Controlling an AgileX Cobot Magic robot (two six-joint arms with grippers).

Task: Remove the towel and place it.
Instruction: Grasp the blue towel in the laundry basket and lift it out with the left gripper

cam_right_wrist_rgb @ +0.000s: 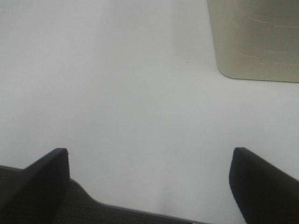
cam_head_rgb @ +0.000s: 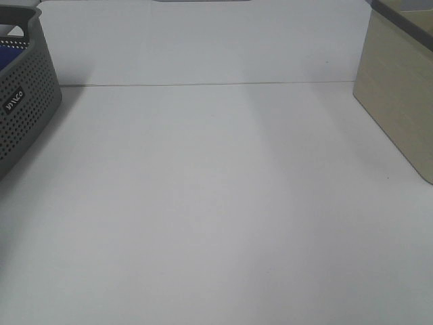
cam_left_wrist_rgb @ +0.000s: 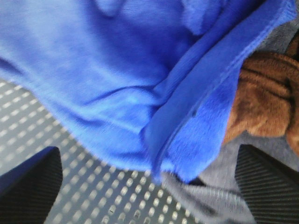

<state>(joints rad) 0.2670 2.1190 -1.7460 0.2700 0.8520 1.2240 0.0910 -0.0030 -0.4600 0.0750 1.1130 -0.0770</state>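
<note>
– Left wrist view fills up with the large royal-blue microfibre towel (cam_left_wrist_rgb: 117,70), its stitched hem running slantwise across a brown fuzzy cloth (cam_left_wrist_rgb: 266,93) and a grey ribbed cloth (cam_left_wrist_rgb: 210,196). Does the exterior high view show any of that?

– Barely. Only a sliver of the blue towel (cam_head_rgb: 8,53) peeks over the rim of the dark grey perforated plastic basket (cam_head_rgb: 27,101) at the left edge. The brown and grey cloths are hidden there.

– Where is the towel relative to the left gripper (cam_left_wrist_rgb: 147,150)?

– Bunched in the basket (cam_left_wrist_rgb: 93,186), just beyond the two dark fingers, its lower fold hanging into the gap. The jaws are spread wide and grip nothing.

– And the right gripper (cam_right_wrist_rgb: 149,151)?

– Spread equally wide, holding nothing, over the white table (cam_right_wrist_rgb: 117,93), near the rounded corner of a beige box (cam_right_wrist_rgb: 257,37). Neither gripper appears in the exterior high view, though that box (cam_head_rgb: 399,101) does, on the right.

– Any writing?

– White letters on the basket wall, ending in "LCO"; I cannot read the first ones for certain.
</note>
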